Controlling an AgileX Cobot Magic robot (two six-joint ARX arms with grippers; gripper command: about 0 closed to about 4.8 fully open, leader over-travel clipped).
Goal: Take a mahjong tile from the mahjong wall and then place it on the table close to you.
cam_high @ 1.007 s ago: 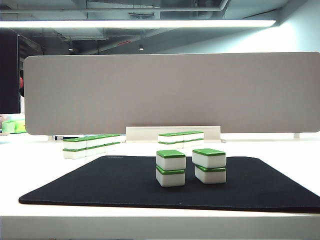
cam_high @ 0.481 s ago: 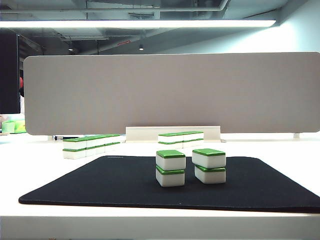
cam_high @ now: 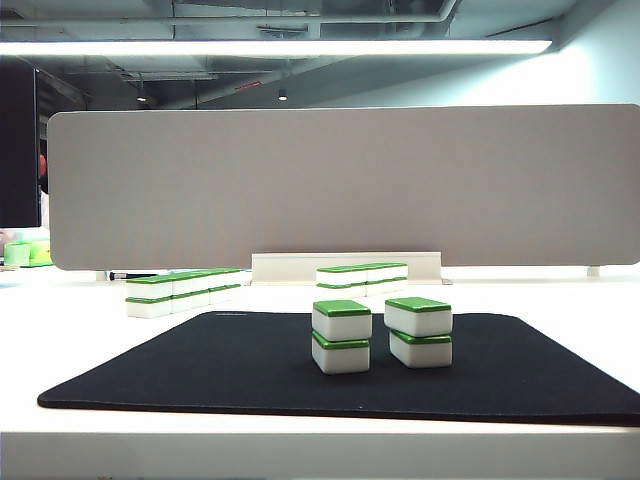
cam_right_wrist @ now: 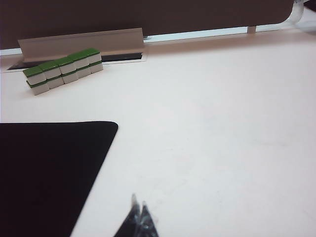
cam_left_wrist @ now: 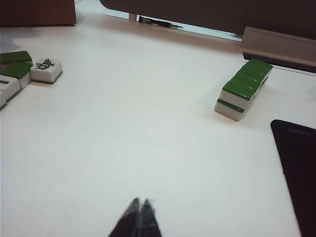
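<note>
The white counter [cam_high: 100, 340] carries a black mat [cam_high: 200, 370], two rows of green-topped tiles [cam_high: 185, 290] behind it, and a pale rail [cam_high: 345, 262].

You're in an open-plan office or lab bay: a grey desk divider panel [cam_high: 340, 185] stands along the back of the white counter [cam_high: 90, 340], with a long strip light [cam_high: 275, 47] and exposed ducts and pipes [cam_high: 300, 15] overhead. A black desk mat [cam_high: 200, 365] covers the counter's middle, like a workstation.
</note>
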